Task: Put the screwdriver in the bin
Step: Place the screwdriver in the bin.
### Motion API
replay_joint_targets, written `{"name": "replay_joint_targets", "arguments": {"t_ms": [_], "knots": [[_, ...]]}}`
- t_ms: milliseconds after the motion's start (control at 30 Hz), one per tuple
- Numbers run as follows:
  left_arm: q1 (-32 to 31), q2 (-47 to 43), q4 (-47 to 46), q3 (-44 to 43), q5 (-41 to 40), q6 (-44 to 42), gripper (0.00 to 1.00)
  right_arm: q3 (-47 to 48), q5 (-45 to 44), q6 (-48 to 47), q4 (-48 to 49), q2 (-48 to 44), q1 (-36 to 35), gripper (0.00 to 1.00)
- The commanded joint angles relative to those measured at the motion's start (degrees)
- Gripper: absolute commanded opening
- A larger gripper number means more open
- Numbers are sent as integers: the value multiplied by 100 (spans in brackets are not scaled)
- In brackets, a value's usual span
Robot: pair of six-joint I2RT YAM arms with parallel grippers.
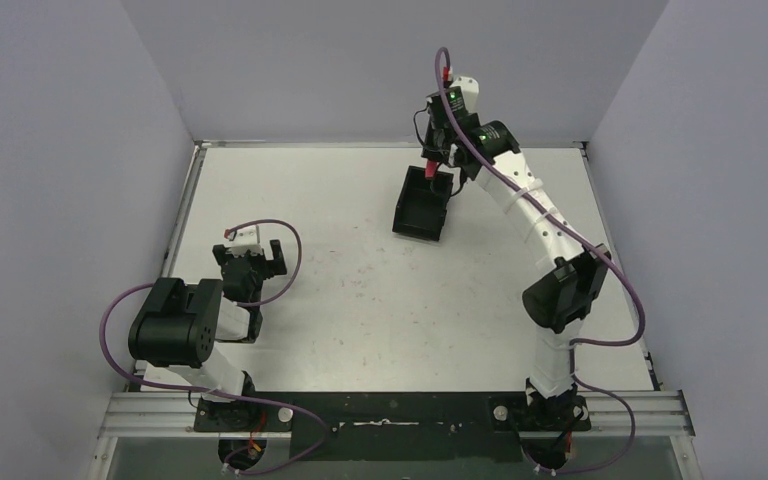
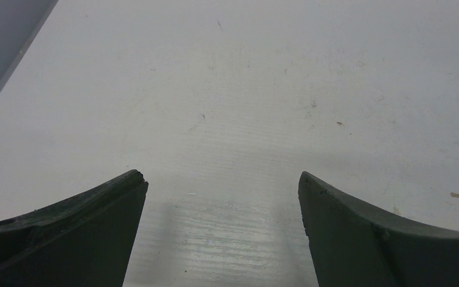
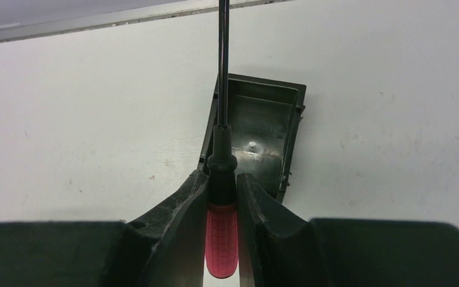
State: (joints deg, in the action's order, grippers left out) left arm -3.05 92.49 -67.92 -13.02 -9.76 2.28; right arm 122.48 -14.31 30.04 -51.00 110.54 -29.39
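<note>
Grip on the small slim screwdriver (image 3: 222,239) with ribbed red handle and thin black metal shaft: right tool (image 3: 222,182) clenched on the handle, fingers (image 3: 179,227) pressing it from both sides. Red end showing between them, black collar and shaft sticking out past the tips. Held above the white, lightly scuffed tabletop (image 3: 66,131).

Shaft running straight ahead, crossing over the left wall of the small black rectangular plastic bin (image 3: 266,119) with open top and sloped walls. Tip cut off by the upper edge of the right wrist view. Bin standing on the tabletop just below and ahead of the fingertips, inner floor glossy.

From above: right tool (image 1: 434,165) reaching to the far side of the tabletop (image 1: 360,290), pointing down over the far end of the bin (image 1: 420,212). Spot of red from the screwdriver (image 1: 430,168) just visible at that rim. Bin set at a slant, beyond the middle and slightly to the right. Cannot tell from there whether the shaft touches the rim.

Left tool (image 1: 250,262) well apart, near the left side, low over the tabletop. In the left wrist view, left tool (image 2: 221,177) released: fingers (image 2: 83,227) spread wide, tabletop (image 2: 245,89) showing between them.
</note>
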Motion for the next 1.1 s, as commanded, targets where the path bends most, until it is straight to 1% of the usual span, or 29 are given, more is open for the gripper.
{"name": "replay_joint_targets", "arguments": {"t_ms": [0, 333, 533, 800, 967, 1067], "knots": [[-3, -24, -156, -142, 71, -26, 97, 57, -151, 202, 650, 227, -15, 0], [-3, -21, -152, -142, 71, -26, 97, -844, -432, -77, 1547, 655, -2, 0], [-3, -23, -152, -140, 71, -26, 97, -1169, -347, -350, 2082, 1100, -5, 0], [-3, -28, -150, -140, 75, -20, 97, -1619, -259, -560, 2551, 1504, -4, 0], [-3, -17, -151, -140, 71, -26, 97, -1813, -239, -570, 2675, 1635, 7, 3], [-5, -21, -157, -140, 71, -25, 97, -1923, -208, -562, 2752, 1630, 4, 8]]}}
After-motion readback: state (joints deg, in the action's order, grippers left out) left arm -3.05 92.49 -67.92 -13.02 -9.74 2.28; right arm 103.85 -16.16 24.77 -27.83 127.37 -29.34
